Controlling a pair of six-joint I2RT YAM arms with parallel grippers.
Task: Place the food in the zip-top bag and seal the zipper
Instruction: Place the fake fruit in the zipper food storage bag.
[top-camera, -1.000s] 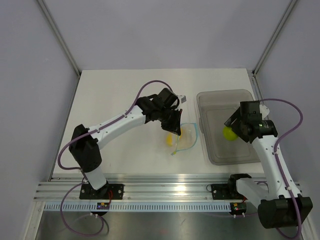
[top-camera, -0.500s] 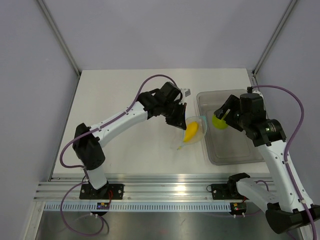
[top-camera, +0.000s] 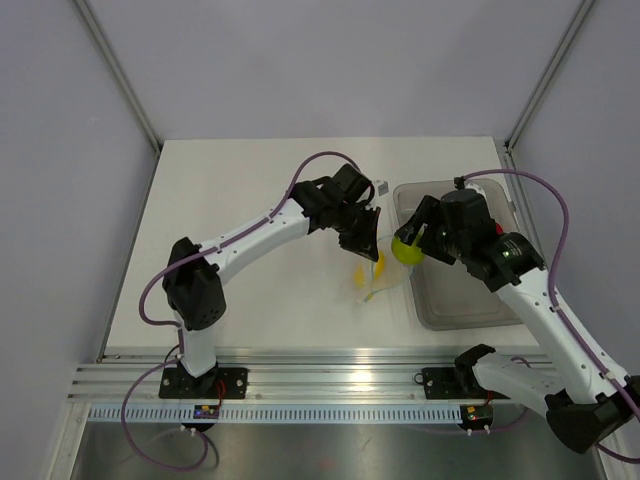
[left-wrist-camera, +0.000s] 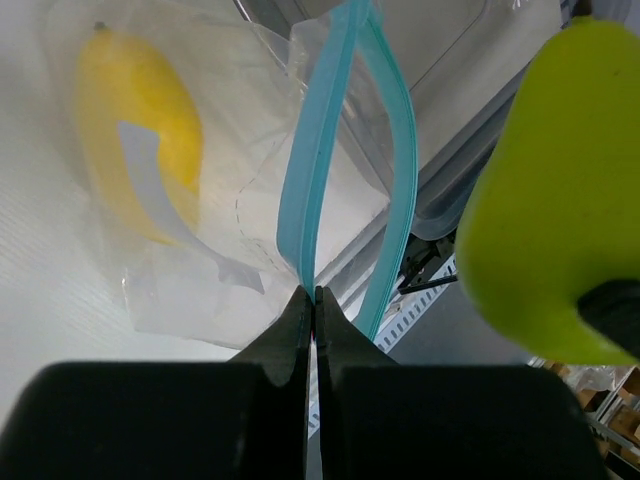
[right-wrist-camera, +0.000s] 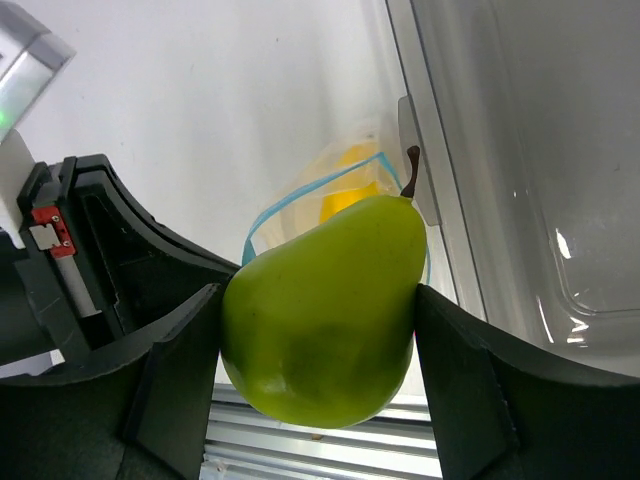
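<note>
One zip-top bag (top-camera: 378, 282) hangs above the table (top-camera: 240, 190), just left of the one grey bin (top-camera: 470, 310). It is held by one side of its zipper (left-wrist-camera: 318, 170), on which the left gripper (left-wrist-camera: 312, 305) has its jaws pressed tight. Two fruits show: one yellow fruit (left-wrist-camera: 135, 140) inside the bag and one yellow-green pear (right-wrist-camera: 330, 270) squeezed between the jaws of the right gripper (right-wrist-camera: 318, 300). A second ago the bag already hung above the table and the pear was over the bin; half a second ago the pear was at the bin's left wall. The pear now sits just beside the bag's mouth, and the bag hangs narrower. The zipper's two blue strips stand parted in a slim loop. The yellow fruit's long axis runs across the bag. The pear's stem end points away from the right wrist, toward the blue mouth, and its long axis lies along the fingers.
</note>
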